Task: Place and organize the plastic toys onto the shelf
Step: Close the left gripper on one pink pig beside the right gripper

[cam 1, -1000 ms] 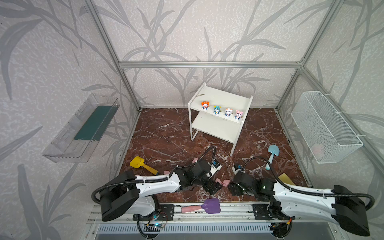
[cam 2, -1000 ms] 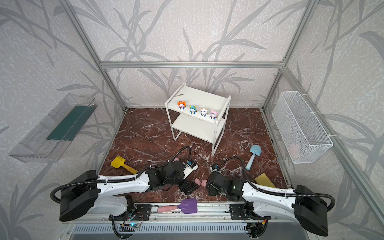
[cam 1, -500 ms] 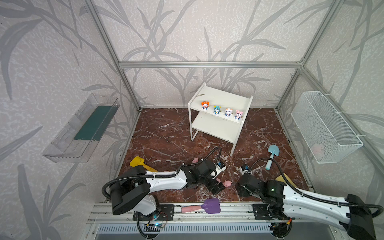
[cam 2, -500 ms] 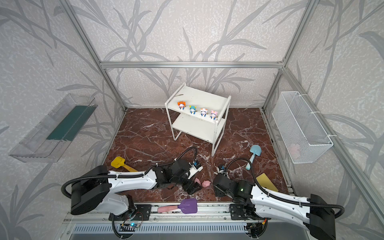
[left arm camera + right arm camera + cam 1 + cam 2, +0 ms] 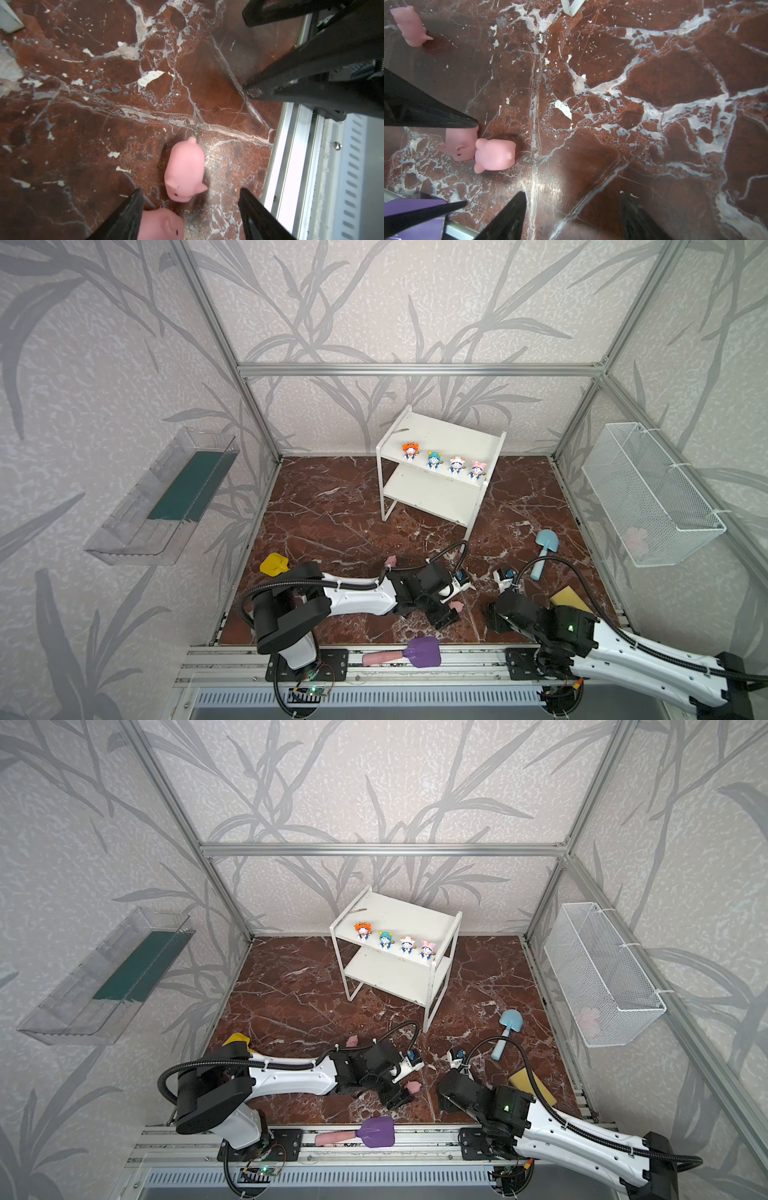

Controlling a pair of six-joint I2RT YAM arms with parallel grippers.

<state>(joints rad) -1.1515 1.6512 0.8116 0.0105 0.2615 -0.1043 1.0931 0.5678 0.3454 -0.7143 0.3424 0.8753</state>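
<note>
**Two pigs at the left gripper, figurines lined up on the shelf**

Right at the front, a purple shovel point(image 5: 422, 651) lies across the metal rail. Just behind it the left gripper point(image 5: 190, 189) sits low over the marble floor point(image 5: 93, 108), jaws spread apart and not clamped on anything. In the left wrist view, one pink pig point(image 5: 184, 170) lies on the floor just past the fingertips. A second pig point(image 5: 164, 224) sits in the gap, up against one finger point(image 5: 128, 216) and clear of the opposite one. The first one's snout is at the side of the second's head, touching or near enough.

The right gripper point(image 5: 572, 192) is close by, also spread wide, with only bare floor between its fingers. A yellow sponge point(image 5: 567, 597) lies right beside that arm.

Further back there's a blue shovel point(image 5: 542, 549) on the right. A yellow shovel point(image 5: 274, 564) on the left is half tucked behind the left arm. A third pig point(image 5: 390, 560) is on its own on the floor behind that arm.

The shelf point(image 5: 449, 435) stands at the back, turned at an angle. Four figurines are in a row along the front edge of its upper board, wearing orange point(image 5: 409, 451), teal point(image 5: 434, 459), white point(image 5: 457, 464) and pink point(image 5: 477, 469) hats.

There's a clear tray point(image 5: 166, 497) on the left wall and a wire basket point(image 5: 648, 493) on the right wall. The basket has something pale pink in it, too blurry through the mesh to call.
</note>
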